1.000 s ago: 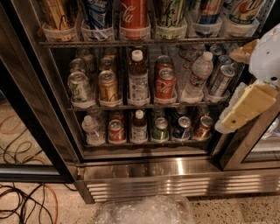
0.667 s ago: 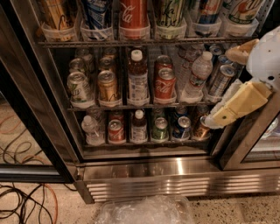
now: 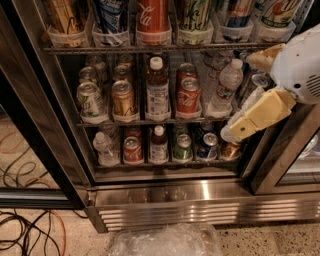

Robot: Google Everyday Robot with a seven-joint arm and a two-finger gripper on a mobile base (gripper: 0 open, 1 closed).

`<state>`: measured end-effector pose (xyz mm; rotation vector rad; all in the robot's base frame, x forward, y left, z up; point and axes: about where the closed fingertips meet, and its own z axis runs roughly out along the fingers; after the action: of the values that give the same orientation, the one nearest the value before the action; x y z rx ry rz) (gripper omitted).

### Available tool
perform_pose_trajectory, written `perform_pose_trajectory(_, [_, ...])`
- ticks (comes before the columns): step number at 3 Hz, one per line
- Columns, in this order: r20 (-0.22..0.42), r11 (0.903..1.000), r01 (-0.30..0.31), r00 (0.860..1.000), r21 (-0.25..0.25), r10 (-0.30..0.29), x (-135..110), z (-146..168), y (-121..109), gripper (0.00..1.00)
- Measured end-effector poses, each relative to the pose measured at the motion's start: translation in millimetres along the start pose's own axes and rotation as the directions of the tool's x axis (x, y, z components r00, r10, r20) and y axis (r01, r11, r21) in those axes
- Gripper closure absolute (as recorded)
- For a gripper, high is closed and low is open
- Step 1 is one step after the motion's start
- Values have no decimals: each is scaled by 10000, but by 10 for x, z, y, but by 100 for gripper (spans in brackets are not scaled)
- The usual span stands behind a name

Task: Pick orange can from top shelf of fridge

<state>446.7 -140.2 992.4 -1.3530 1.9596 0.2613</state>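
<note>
At right of view, in front of the open fridge [image 3: 200,197]: tool [image 3: 237,129], a cream-coloured piece slanting down and left from the white rounded arm housing [image 3: 300,65]. Tool tip sits level with the gap between the middle shelf [image 3: 135,121] and the bottom shelf [image 3: 165,163], just in front of the rightmost cans. Tool state: spread. It holds nothing visible.

Nearest to the tool: clear water bottle [image 3: 225,85] on the middle shelf, up and left of the tip. Further left on that shelf: red can [image 3: 189,95], then dark juice bottle [image 3: 158,90] with a white cap.

Top shelf [image 3: 120,49]: grey wire rack, row of translucent cup holders [image 3: 152,37] along the front. Red Coca-Cola can [image 3: 152,14] in the centre holder; blue-and-white can [image 3: 111,17] to its left.

Orange can [image 3: 65,15]: far-left holder of the top shelf, upright, top cut off by the frame edge. Well apart from the tool, at the opposite end of the shelf and higher up.

Floor: tangled cables [image 3: 25,230] at lower left; crumpled clear plastic wrap [image 3: 165,241] below the ribbed steel base.
</note>
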Motion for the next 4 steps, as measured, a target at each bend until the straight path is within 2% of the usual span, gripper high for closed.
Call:
perform_pose_trajectory(1, [309,9999,-84,9995,-87,87,-49,60,29,0])
perform_pose_trajectory(2, [1191,9988,-449,9918,-170,466,-174,153,62,0])
perform_pose_trajectory(3, [2250,9952,-943,9694,-278,981,-324,234,127,0])
perform_pose_trajectory(4, [3005,9925,-1196,9460,-251,1216,-516,301,192,0])
